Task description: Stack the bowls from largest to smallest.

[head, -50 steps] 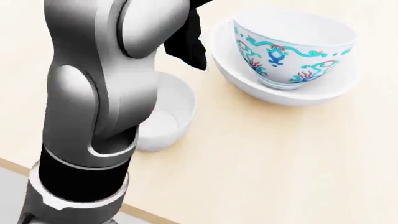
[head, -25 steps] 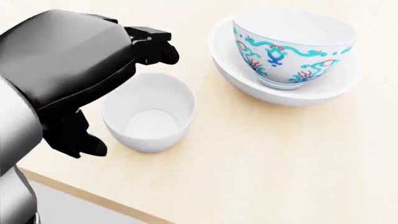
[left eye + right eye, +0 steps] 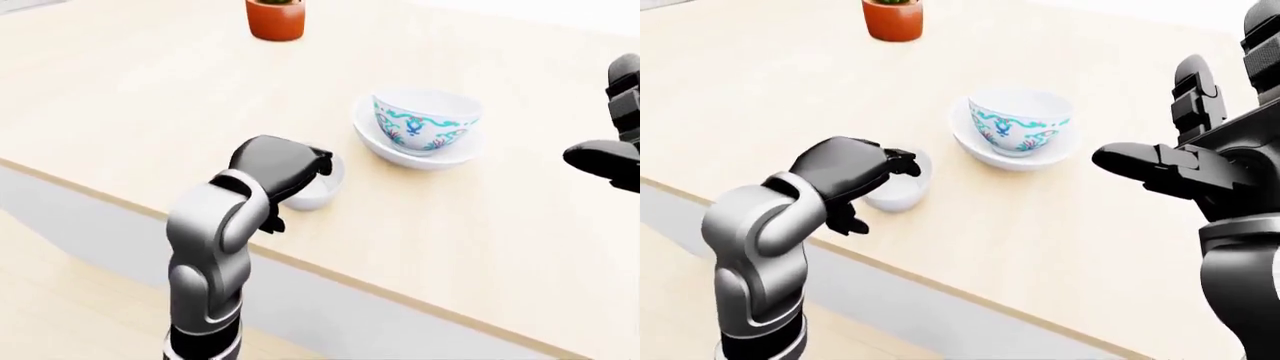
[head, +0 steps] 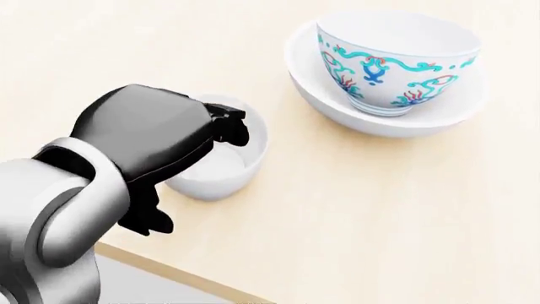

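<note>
A small plain white bowl [image 4: 226, 170] stands upright on the pale wooden table, near its lower edge. My left hand [image 4: 194, 172] lies over the bowl's left half. Its fingers [image 4: 230, 125] hook over the rim into the bowl, while the thumb [image 4: 149, 219] hangs outside, apart from the wall. A painted bowl [image 4: 397, 60] with turquoise and blue patterns sits inside a large white bowl [image 4: 314, 101] at the upper right. My right hand [image 3: 1155, 124] is raised in the air at the right of the right-eye view, open with fingers spread, away from all bowls.
A terracotta plant pot [image 3: 275, 19] stands at the table's top left. The table's lower edge [image 3: 350, 279] runs diagonally just below the small bowl, with floor beyond it. Bare tabletop [image 4: 363, 209] lies to the right of the small bowl.
My left arm has swung down in the foreground. The hand dropped from above the small bowl onto it, and its fingers now reach over the rim. The bowls have not moved.
</note>
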